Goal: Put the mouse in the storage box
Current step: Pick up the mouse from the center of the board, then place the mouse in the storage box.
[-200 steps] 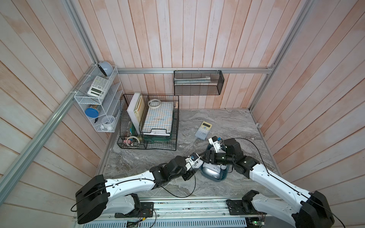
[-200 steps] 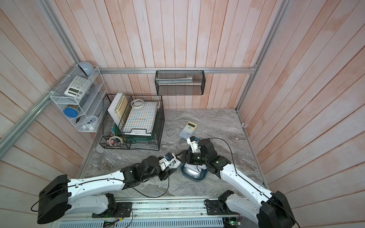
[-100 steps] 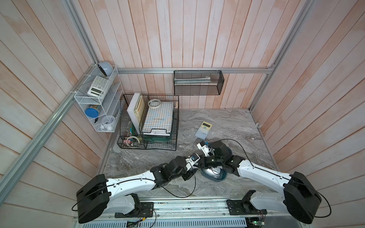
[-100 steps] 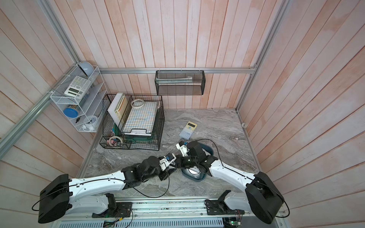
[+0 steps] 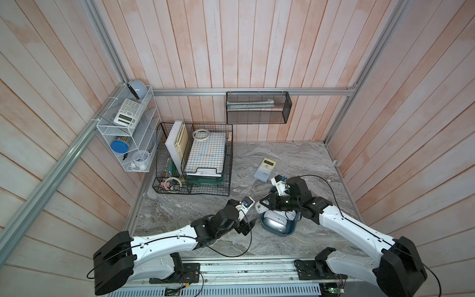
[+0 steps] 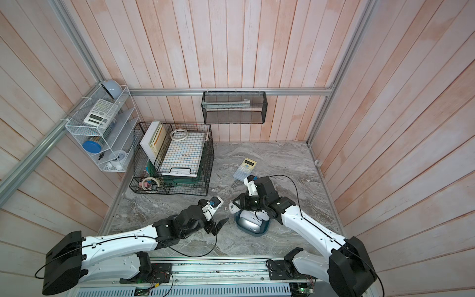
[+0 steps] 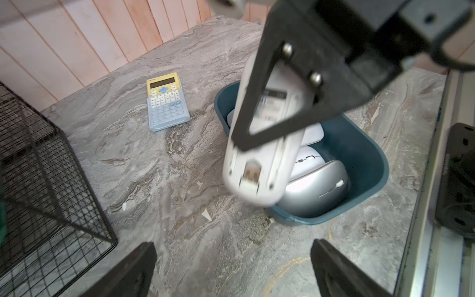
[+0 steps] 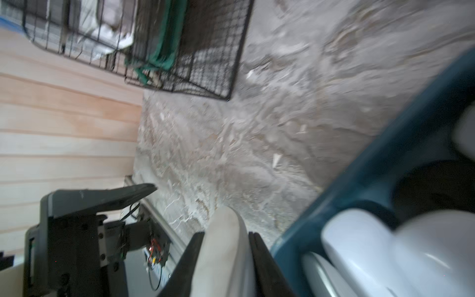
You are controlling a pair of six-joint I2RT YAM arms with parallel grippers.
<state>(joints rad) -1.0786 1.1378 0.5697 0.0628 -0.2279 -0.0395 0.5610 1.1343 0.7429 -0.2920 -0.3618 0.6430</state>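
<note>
Three items sit on the grey, marble-veined tabletop (image 5: pixel 295 159) of a wood-panelled work cell.

A black wire-grid basket (image 5: pixel 209 189) fills the far left corner, close to the side rail and the back wall. A yellow-and-pale-blue calculator (image 5: pixel 265 169) lies face up and askew near the middle, clear of the basket. The dark teal storage box (image 7: pixel 370 164) stands nearer the front edge, right of centre, close to the calculator but not touching it. A few small pale chips (image 7: pixel 206 214) dot the bare surface between basket and box.
</note>
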